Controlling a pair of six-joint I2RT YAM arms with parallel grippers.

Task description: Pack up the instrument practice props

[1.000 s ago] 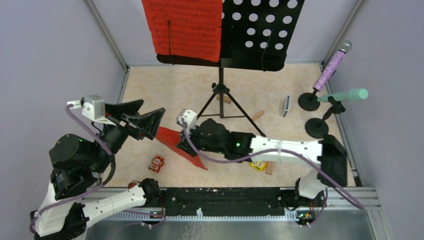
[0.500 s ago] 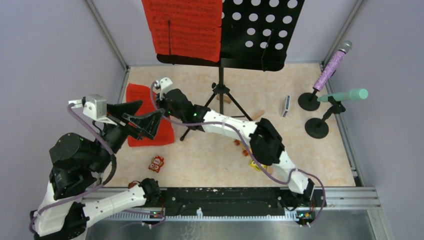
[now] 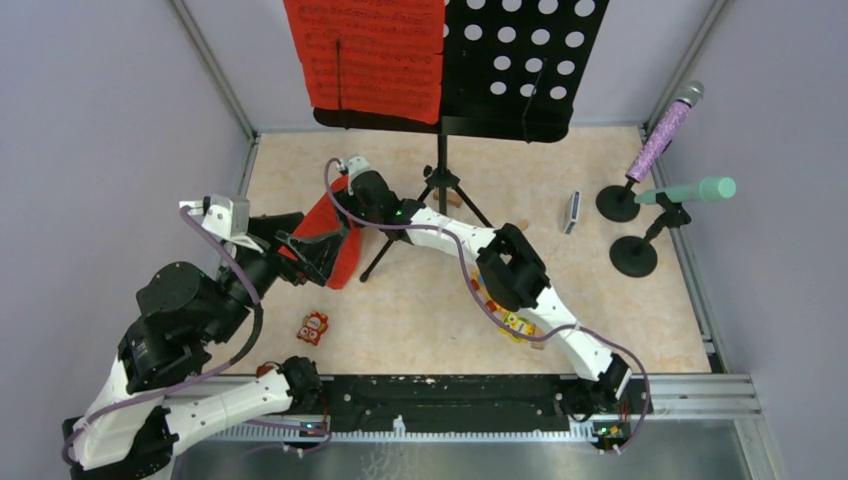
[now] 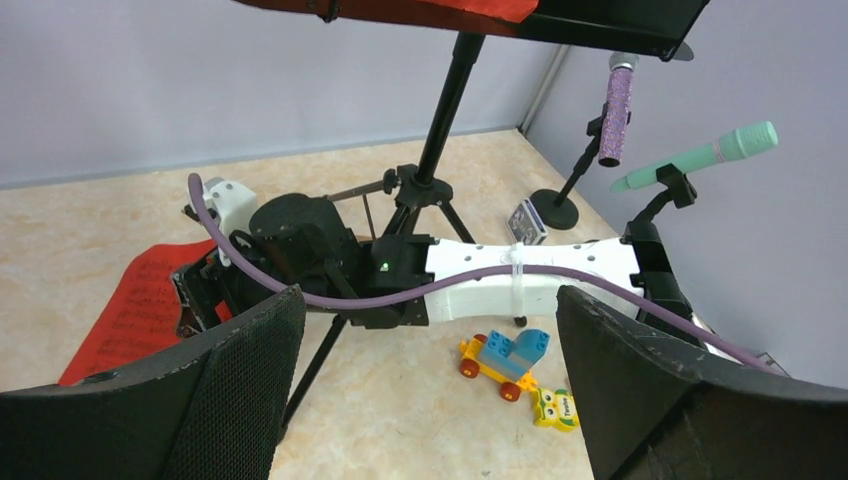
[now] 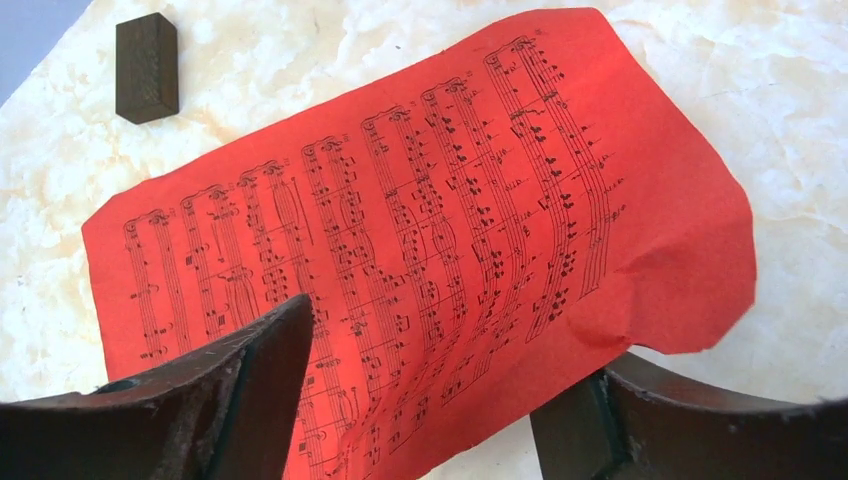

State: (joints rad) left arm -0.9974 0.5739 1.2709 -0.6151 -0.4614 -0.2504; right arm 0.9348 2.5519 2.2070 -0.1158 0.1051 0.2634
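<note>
Top external view: the rack (image 3: pixel 520 60) stands at twelve o'clock on its tripod (image 3: pixel 441 195) with red pages (image 3: pixel 370 55) on its left half. At two o'clock the purple mic (image 3: pixel 665 130) and green mic (image 3: pixel 695 190) sit tilted in their holders (image 3: pixel 633 257). A loose sheet (image 3: pixel 343 262) lies buckled on the table (image 3: pixel 620 330) at ten o'clock. A block (image 5: pixel 146 67) sits just off the sheet's corner. A red toy (image 3: pixel 314 326) sits at seven o'clock, and a brick car (image 4: pixel 505 355) lies near my right forearm. The tripod is the obstacle, since my right arm stretches from five o'clock diagonally across its near-left leg. My left arm is folded at eight o'clock with its wrist level, pointing towards three o'clock. My right gripper (image 5: pixel 450 345) slants down at the sheet's far right edge with its jaws wide apart and the paper lying free between them. I cannot tell whether a fingertip touches it. My left gripper (image 4: pixel 430 300) is spread fully and holds nothing. It sits at the sheet's nine-o'clock side and faces my right wrist.
</note>
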